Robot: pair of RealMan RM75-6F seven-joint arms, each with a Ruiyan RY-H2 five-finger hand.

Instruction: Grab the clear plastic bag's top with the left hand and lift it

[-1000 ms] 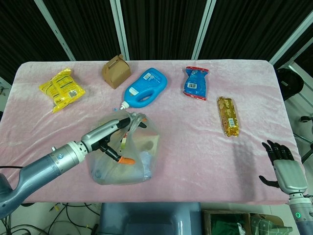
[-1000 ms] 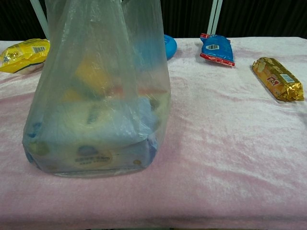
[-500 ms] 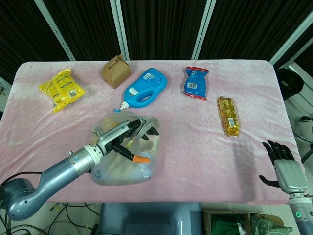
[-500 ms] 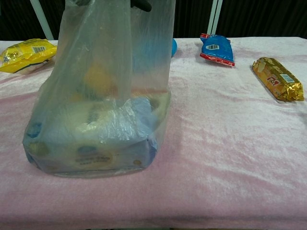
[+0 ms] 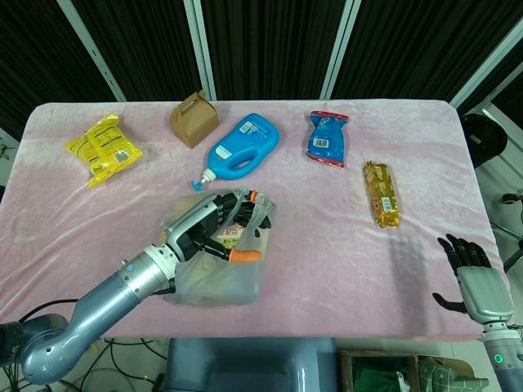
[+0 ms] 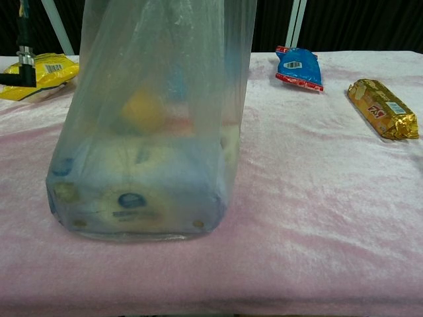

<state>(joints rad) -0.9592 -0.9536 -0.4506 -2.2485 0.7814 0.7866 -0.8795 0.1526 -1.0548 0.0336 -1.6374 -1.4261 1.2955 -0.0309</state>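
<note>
The clear plastic bag [image 5: 221, 273] stands near the table's front edge, left of centre, with boxes and a yellow item inside. Its top is gathered into a bunch [image 5: 252, 204]. My left hand [image 5: 211, 231] grips that bunch from the left, fingers curled around the plastic. In the chest view the bag [image 6: 149, 145] is drawn up tall and taut, and its base [image 6: 135, 221] sits at the cloth; I cannot tell whether it touches. My right hand [image 5: 470, 273] hangs open near the table's front right corner, holding nothing.
On the pink cloth [image 5: 327, 245] lie a yellow packet [image 5: 102, 149], a brown carton [image 5: 194, 118], a blue bottle [image 5: 243, 149], a blue packet [image 5: 328, 137] and a gold bar [image 5: 382, 193]. A black fitting on the left arm [image 6: 23, 63] shows at the chest view's left.
My left hand has moved right and closed around the bag's top, bunching it. The bag has been pulled upright and shifted a little to the right. The right hand has not moved.
</note>
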